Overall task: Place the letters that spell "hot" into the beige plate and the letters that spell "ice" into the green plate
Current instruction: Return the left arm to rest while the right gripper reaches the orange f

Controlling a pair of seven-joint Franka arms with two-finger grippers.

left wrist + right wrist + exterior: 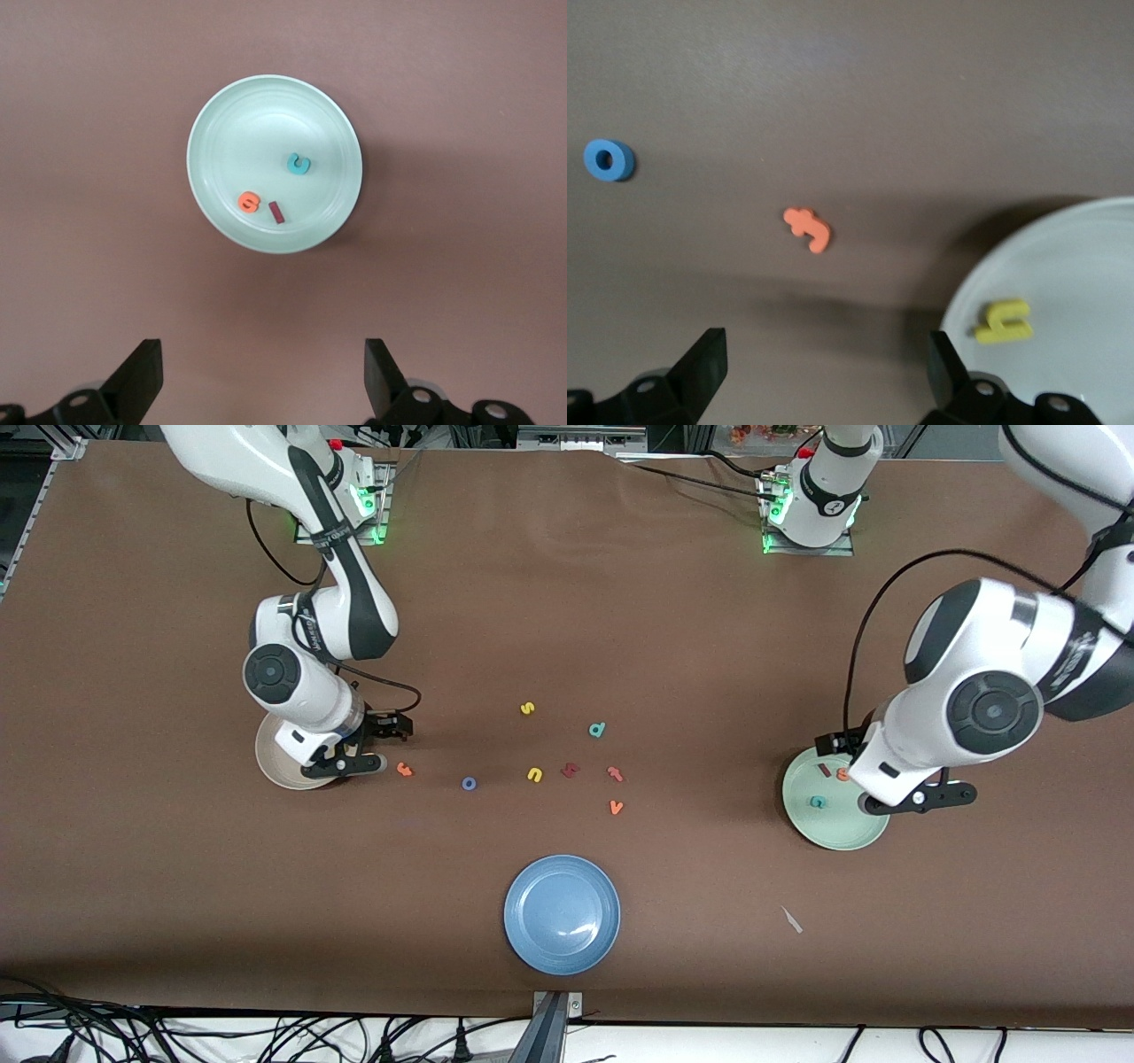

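Only the right wrist view showed the yellow h (1004, 321) in the beige plate (1099, 266); the o (609, 160) and t (808, 228) lay on the table. Teal c (299, 164), e (249, 202) and i (276, 212) sat in the green plate (221, 150). The left gripper (263, 376) and right gripper (826, 372) hung over their plates, fingers apart.

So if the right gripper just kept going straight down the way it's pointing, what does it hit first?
Probably bare table. The right gripper, open, points down at the brown surface beside the beige plate, near the orange t. Depth is unclear, so it might graze the plate's rim.

A robotics lab — bolted arm bases (806, 509), trailing cables (266, 1036).
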